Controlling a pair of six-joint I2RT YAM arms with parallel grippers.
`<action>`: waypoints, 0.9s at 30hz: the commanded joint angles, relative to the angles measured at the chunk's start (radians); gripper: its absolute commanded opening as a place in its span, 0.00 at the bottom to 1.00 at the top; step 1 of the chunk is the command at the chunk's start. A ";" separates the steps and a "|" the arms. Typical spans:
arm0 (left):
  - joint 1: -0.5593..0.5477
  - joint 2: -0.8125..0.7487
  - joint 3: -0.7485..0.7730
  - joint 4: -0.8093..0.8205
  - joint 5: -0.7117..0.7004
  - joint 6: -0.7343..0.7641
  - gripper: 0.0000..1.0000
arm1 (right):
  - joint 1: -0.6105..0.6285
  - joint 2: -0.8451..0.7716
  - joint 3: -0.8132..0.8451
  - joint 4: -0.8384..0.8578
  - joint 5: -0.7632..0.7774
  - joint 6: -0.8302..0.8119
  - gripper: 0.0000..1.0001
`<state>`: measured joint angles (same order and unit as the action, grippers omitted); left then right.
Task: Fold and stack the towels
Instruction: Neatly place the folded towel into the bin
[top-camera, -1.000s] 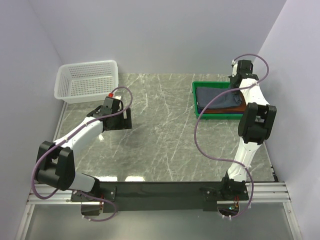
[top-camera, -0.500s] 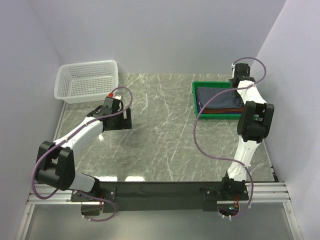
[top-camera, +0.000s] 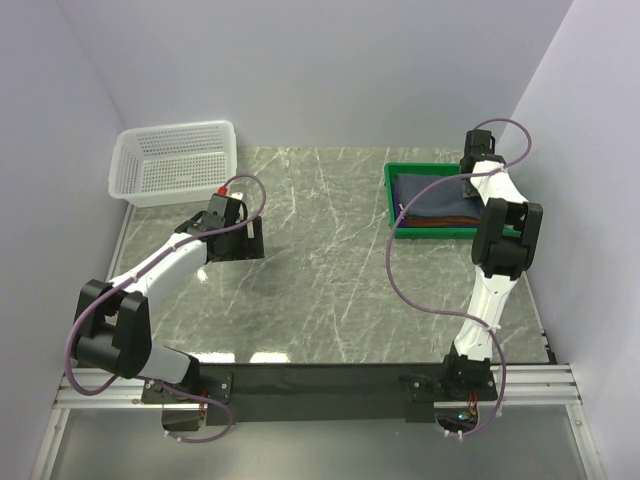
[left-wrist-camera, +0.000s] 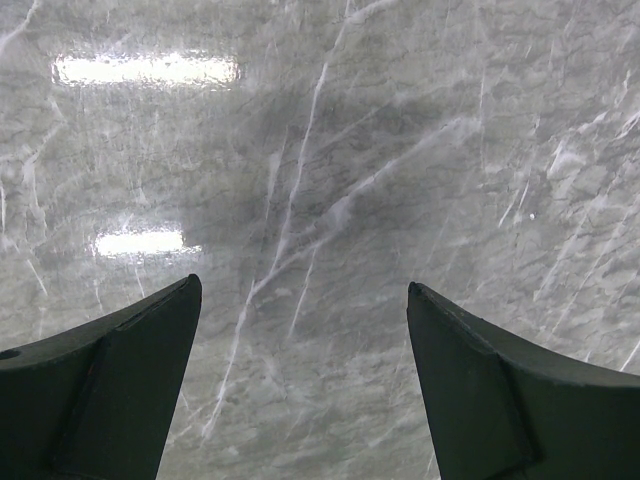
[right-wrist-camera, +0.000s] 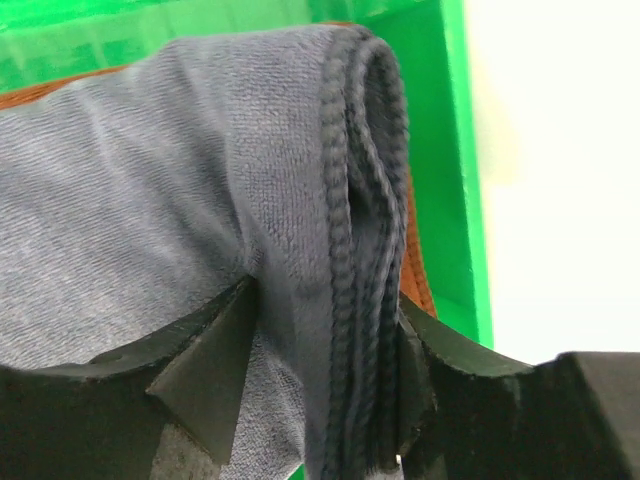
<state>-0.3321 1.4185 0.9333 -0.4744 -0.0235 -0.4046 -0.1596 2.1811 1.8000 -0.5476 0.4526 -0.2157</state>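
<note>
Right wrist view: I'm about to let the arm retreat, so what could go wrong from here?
The grey-blue towel's folded edge sits between the right tool's fingers; lifting away could snag it and undo the fold. That edge lies close to the green tray's wall, so a dragged towel may drape over it or shift the rust-brown towel beneath.

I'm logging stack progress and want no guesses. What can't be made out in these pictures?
Towel count in the green tray: top view too small, right arm covers its right end; the right wrist view shows only the grey-blue towel over a rust-brown towel.
Whether the right gripper pinches the fold: right wrist view, cloth fills the gap.
</note>
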 joint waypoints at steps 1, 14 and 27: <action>0.004 -0.006 0.022 0.023 0.002 0.018 0.89 | -0.014 -0.035 0.033 0.017 0.115 0.050 0.58; 0.004 -0.030 0.015 0.026 -0.007 0.020 0.89 | -0.109 -0.076 0.033 0.020 0.172 0.214 0.68; 0.005 -0.134 0.012 0.045 -0.052 0.020 0.89 | -0.146 -0.436 -0.180 0.046 -0.111 0.478 0.68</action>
<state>-0.3305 1.3884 0.9329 -0.4751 -0.0406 -0.4042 -0.3058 1.9644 1.6794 -0.5430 0.4717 0.1593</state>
